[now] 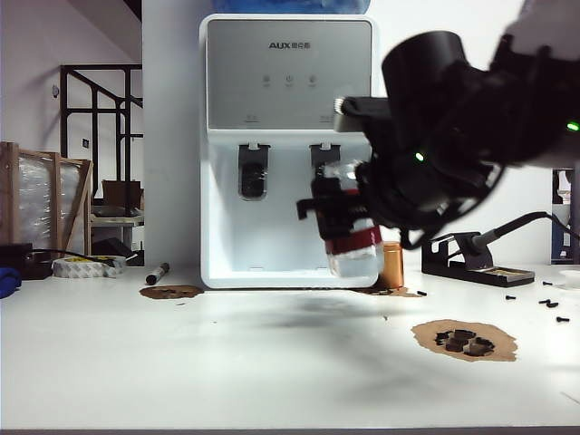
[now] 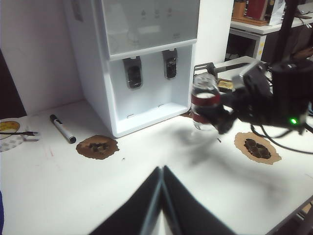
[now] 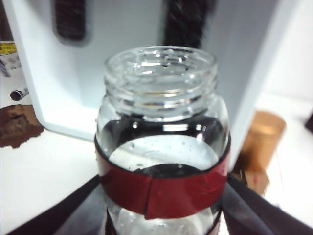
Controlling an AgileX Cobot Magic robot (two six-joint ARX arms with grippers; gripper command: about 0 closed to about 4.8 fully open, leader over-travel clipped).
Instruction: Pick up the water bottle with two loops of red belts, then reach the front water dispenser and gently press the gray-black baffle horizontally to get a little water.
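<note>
**Right gripper carried the banded bottle up by the dispenser's right tap**

While the right gripper point(image 1: 349, 222) hung off the table in front of the water dispenser point(image 1: 227, 136), its jaws were clamped on the water bottle point(image 1: 352, 237), set fairly wide to take the body. In the right wrist view the dark fingers point(image 3: 254, 210) showed on both sides of the glass, low on the body, w/ the bottle point(image 3: 161, 142) filling most of the frame. The left wrist view showed the same grip from the side: right gripper point(image 2: 215, 115) on the bottle point(image 2: 204, 103), bottle clear of the tabletop point(image 2: 146, 166).

Left gripper point(image 2: 161, 196) sat high over the near part of the table, well apart from the dispenser point(image 2: 98, 78); its two dark fingers met at the tips, closed on nothing.

Bottle: small clear glass, jar-like, wide threaded mouth, no cap, roughly upright w/ a slight tilt. Red tape band round the body, seam visible in the wrist view; a 2nd band showed in the left wrist view. Droplets on the inside glass.

It sat just in front of and below the right tap point(image 1: 324, 156); whether it touched the tap, can't tell. A copper-coloured cylinder point(image 1: 391, 265) stood on the table point(image 1: 272, 362) just beside the dispenser base, behind the bottle.
</note>
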